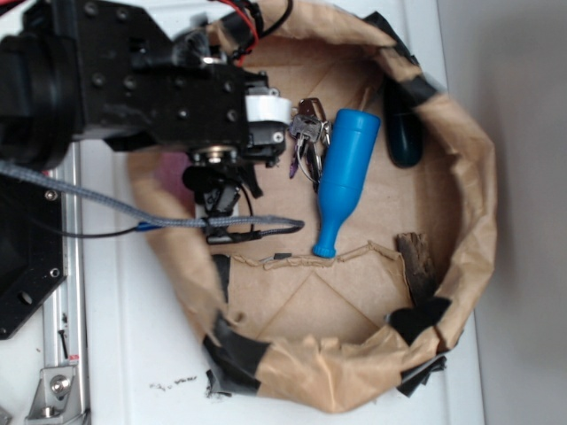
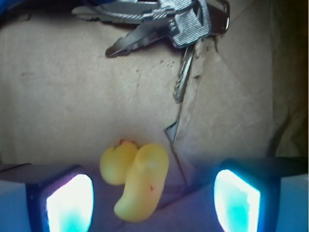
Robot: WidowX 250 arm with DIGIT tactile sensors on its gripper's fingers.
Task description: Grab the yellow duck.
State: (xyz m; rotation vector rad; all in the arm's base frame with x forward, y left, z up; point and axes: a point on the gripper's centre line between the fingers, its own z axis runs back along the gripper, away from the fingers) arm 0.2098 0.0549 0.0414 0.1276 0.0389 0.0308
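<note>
While the gripper [image 2: 153, 193] hung low over the cardboard floor [image 2: 67, 87], its fingers [image 2: 70, 200] stood spread apart, gripping nothing. The yellow duck [image 2: 135, 181] lay between them, nearer the left pad. Keys [image 2: 164, 24] lay beyond.

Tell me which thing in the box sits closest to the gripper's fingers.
The yellow duck, lying between the open gripper's fingers; the keys and blue bottle lie farther off.

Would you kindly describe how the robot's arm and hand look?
The arm is blocky matte black with visible screws, a white collar and red wires at the top. A grey braided cable crosses it. The hand has two glowing cyan-white pads in dark frames.
</note>
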